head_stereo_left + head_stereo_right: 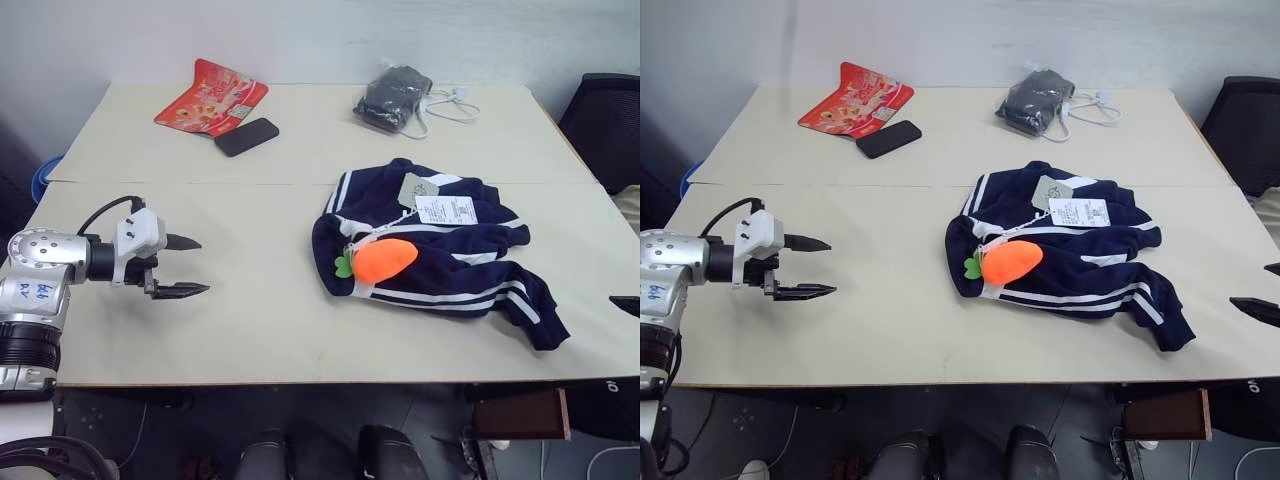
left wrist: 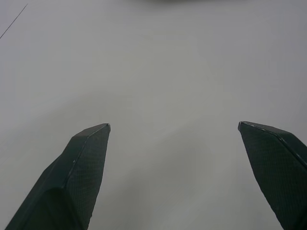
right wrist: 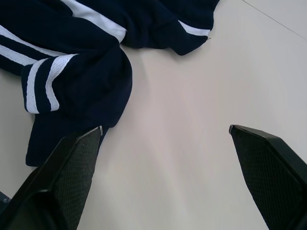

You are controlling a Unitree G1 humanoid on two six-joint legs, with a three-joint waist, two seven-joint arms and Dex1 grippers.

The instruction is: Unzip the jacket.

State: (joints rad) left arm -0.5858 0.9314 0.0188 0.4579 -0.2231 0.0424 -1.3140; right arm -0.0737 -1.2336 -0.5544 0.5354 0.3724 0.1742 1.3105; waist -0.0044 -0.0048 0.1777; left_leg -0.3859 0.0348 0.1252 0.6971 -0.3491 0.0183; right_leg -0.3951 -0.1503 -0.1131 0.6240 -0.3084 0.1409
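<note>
- Nearest my head camera, the left gripper (image 1: 186, 266) hovers over bare table (image 1: 260, 320) on my left; its two black fingers (image 2: 76, 177) are spread wide, holding nothing and touching nothing.
- At the far right edge I see the tips of the right gripper (image 1: 1262, 292); from its wrist camera the two fingers (image 3: 62, 187) stand wide apart with only tabletop between them, gripping nothing.
- One jacket (image 1: 450, 265), navy blue with white stripes, lies crumpled on the near right part of the table, well apart from the left gripper and near the right one.
- From the right wrist I see a striped sleeve cuff (image 3: 53, 86) of it lying just beyond one finger; whether they touch I cannot tell.
- Two white paper tags (image 1: 445, 209) lie on top of the jacket near its collar.
- One orange carrot-shaped plush (image 1: 380, 259) with a green leaf end rests on the jacket's left front.
- Further back, I count one black phone (image 1: 246, 136) lying flat, touching one red snack packet (image 1: 212, 96) at the far left.
- One small black bundle (image 1: 393, 96) with a white cable (image 1: 450, 104) sits at the far middle of the table.
- One dark chair (image 1: 605, 125) stands past the table's right edge.
</note>
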